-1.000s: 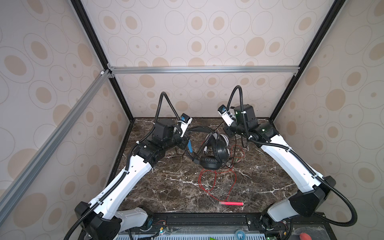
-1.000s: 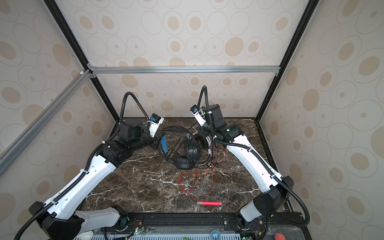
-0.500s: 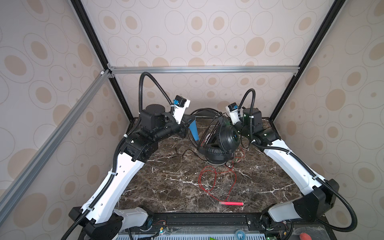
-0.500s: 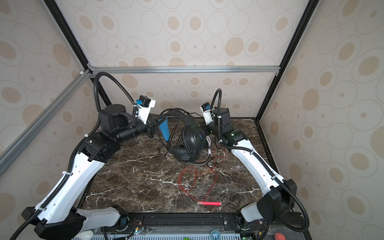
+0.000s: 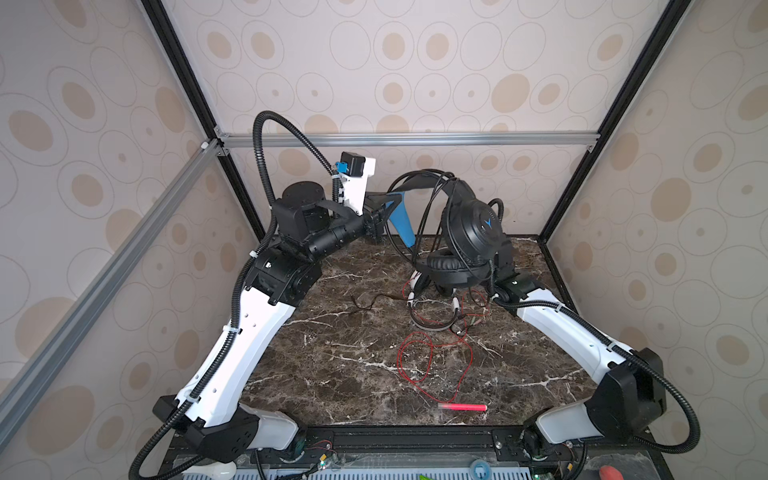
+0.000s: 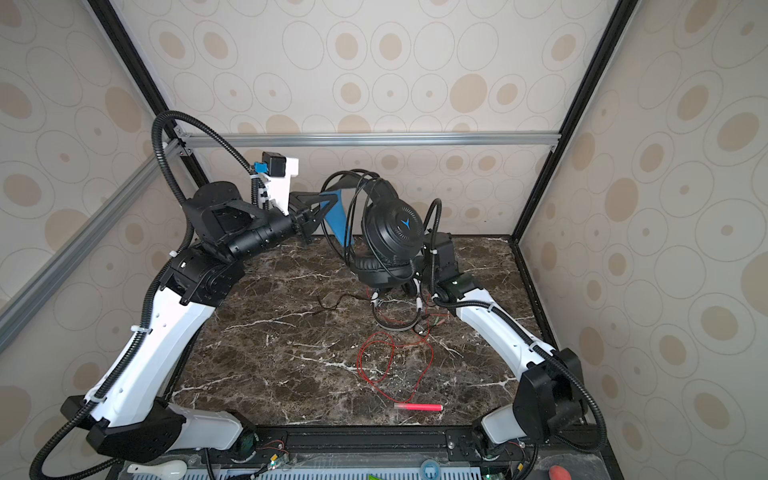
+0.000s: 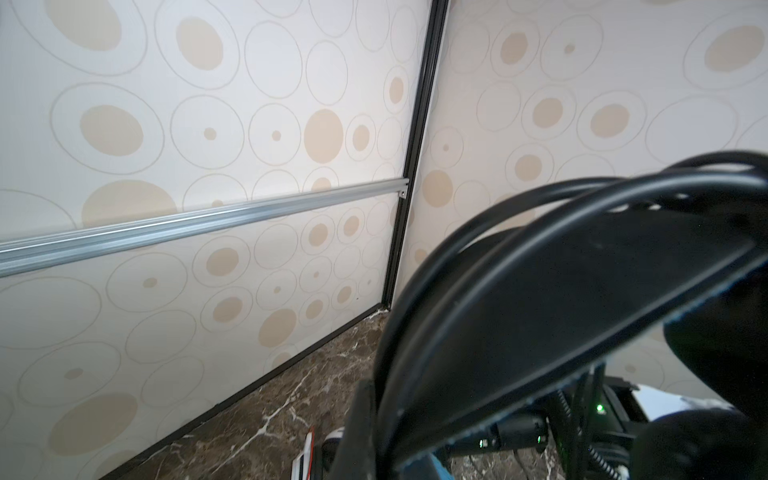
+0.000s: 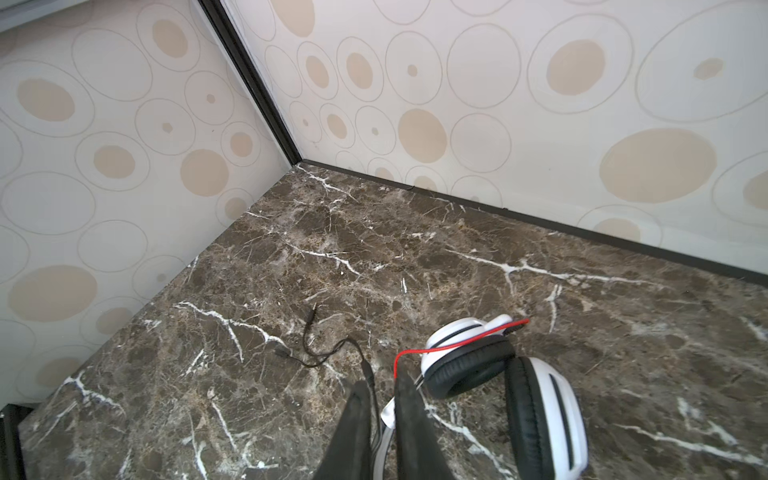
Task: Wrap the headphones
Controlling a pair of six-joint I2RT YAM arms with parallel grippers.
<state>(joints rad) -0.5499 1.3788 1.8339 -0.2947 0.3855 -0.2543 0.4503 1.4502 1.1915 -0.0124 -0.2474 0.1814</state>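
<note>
You are looking at a dark brown marble tabletop point(image 5: 332, 345) veined in white. The white headset point(image 8: 498, 374) is lying on it toward the far side, a little right of the middle, with its cups side by side. Its thin red cable point(image 5: 415, 361) is sprawling in loose loops across the stone, reaching a pink stick point(image 5: 461, 407) that is lying near the front edge. Just left of the headset, the forked end of a black cable point(image 8: 316, 345) is resting on the marble.
</note>
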